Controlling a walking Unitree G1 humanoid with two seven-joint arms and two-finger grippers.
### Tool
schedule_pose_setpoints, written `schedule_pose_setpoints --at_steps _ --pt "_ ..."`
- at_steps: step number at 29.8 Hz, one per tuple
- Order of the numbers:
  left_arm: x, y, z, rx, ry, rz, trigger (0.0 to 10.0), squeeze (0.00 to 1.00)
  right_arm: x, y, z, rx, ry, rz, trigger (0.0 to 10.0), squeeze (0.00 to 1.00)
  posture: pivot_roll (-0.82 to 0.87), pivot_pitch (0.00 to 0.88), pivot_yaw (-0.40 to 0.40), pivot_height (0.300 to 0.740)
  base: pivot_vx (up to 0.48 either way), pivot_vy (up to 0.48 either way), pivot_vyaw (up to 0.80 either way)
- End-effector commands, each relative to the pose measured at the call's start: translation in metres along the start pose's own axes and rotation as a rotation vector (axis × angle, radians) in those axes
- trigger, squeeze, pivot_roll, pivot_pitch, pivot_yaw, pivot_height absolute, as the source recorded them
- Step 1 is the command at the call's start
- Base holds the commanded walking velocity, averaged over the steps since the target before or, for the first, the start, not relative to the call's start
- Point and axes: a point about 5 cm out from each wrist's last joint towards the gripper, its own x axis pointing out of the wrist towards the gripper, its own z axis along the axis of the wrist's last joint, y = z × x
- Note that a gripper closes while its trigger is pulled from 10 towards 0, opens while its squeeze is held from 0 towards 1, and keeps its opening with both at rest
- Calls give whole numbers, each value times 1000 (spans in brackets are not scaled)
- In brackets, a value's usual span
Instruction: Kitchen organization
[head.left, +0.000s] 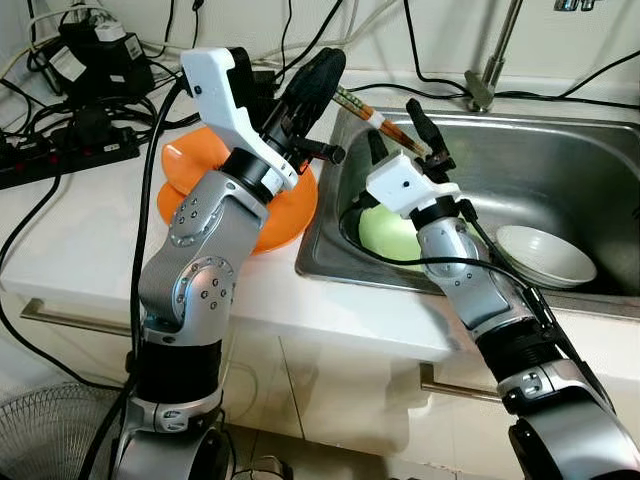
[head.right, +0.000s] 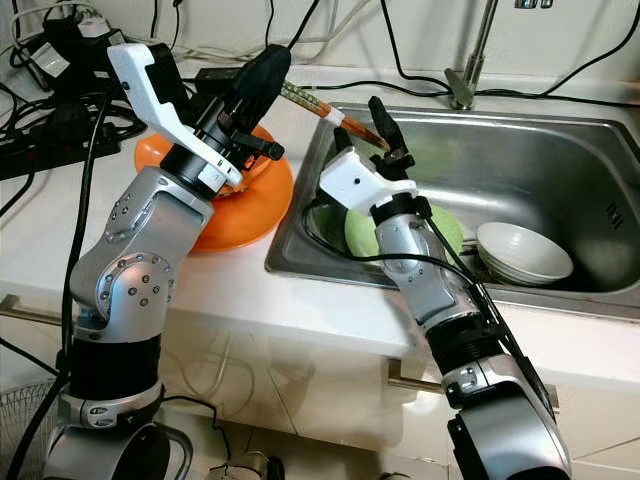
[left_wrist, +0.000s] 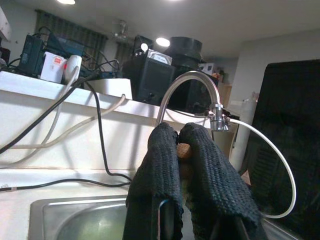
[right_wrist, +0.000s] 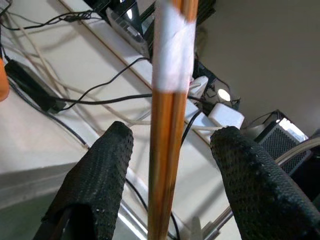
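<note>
The steel sink (head.left: 560, 150) fills the right half of the head view, a green bowl (head.left: 385, 235) and white bowl (head.left: 545, 255) lying in it beside the orange plates (head.left: 290, 215) at centre-left. At upper centre the left gripper (head.left: 320, 80) is pressed together on the chopsticks (head.left: 365, 112), whose far end passes between the spread fingers (right_wrist: 100, 180) of the right gripper (head.left: 400, 135). This looks like a handover, so next the right should pinch the sticks before the left lets go.

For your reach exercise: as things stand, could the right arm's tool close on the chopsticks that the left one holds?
Probably yes. The right tool is open, with the chopsticks running between its fingers and nothing in the gap. The left tool grips their other end.
</note>
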Motion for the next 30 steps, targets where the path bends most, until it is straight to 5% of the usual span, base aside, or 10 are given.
schedule_pose_setpoints --at_steps 1,2,30 --pt "-2 -2 -3 7 23 -18 10000 0 4 -3 4 18 -9 -8 2000 0 135 46 85 740 0 0 0" --pt "-2 -2 -3 8 24 -18 10000 0 4 -3 4 18 -4 -9 0 0 137 46 86 740 0 0 0" --pt "0 5 -2 40 4 76 10000 0 2 -1 0 35 30 -19 0 0 147 59 95 740 0 0 0"
